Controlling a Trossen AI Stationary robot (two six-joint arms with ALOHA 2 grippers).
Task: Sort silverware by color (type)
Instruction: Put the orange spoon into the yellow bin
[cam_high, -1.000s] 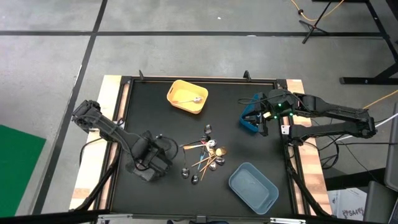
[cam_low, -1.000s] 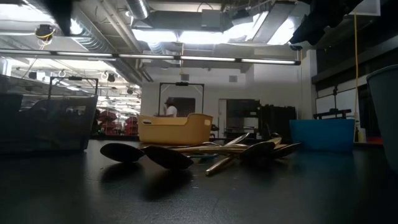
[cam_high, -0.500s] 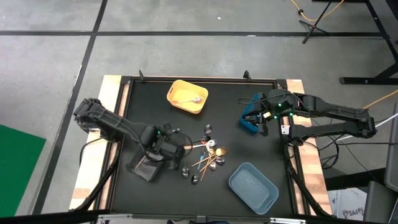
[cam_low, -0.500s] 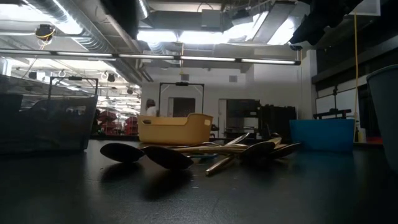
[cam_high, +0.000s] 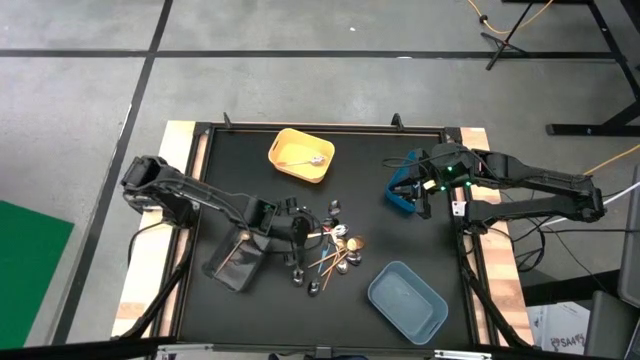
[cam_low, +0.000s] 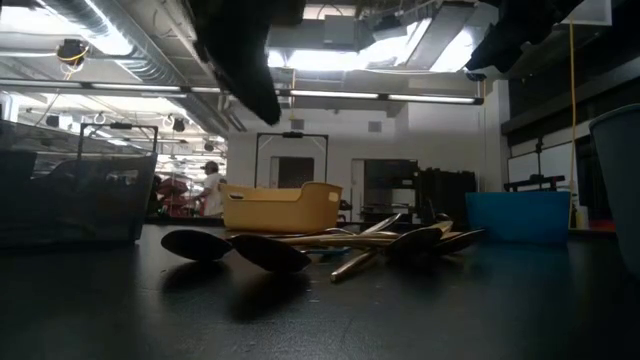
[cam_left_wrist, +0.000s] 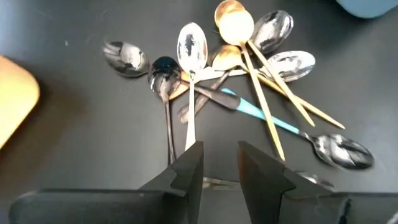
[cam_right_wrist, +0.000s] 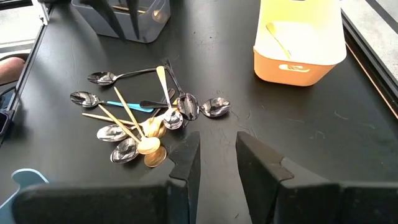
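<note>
- The step in hand is judged to be a reach: the left gripper (cam_high: 298, 229) is held over the near edge of the spoon pile (cam_high: 330, 250), fingers (cam_left_wrist: 189, 168) parted by a narrow gap, nothing between them.
- The pile is found at table centre, well apart from every bin; seen from the pile, the yellow bin (cam_high: 301, 155) lies at about 11 o'clock, the grey-blue bin (cam_high: 407, 299) at 4 o'clock, the bright blue bin (cam_high: 403, 187) at 1 o'clock, the clear bin (cam_high: 237, 259) at 9 o'clock.
- One spoon is already seen lying in the yellow bin; the sort is judged barely begun.
- The right gripper (cam_high: 428, 189) is parked over the bright blue bin; its fingers (cam_right_wrist: 186, 163) are seen slightly apart and empty.
- The next move, as judged: a descent onto a single handle, most likely the pale straight one (cam_left_wrist: 189, 118) lying in line with the finger gap. Care is called for, since handles are crossed and stacked.
- Materials: thin polished metal, mirror-bright bowls, some silver, some gold (cam_left_wrist: 231, 20); one light-blue handle (cam_left_wrist: 264, 118). Slim, slippery handles on a matte black table (cam_high: 245, 190) are expected to slide under a pinch.
- Bins: smooth moulded plastic, rounded corners.
</note>
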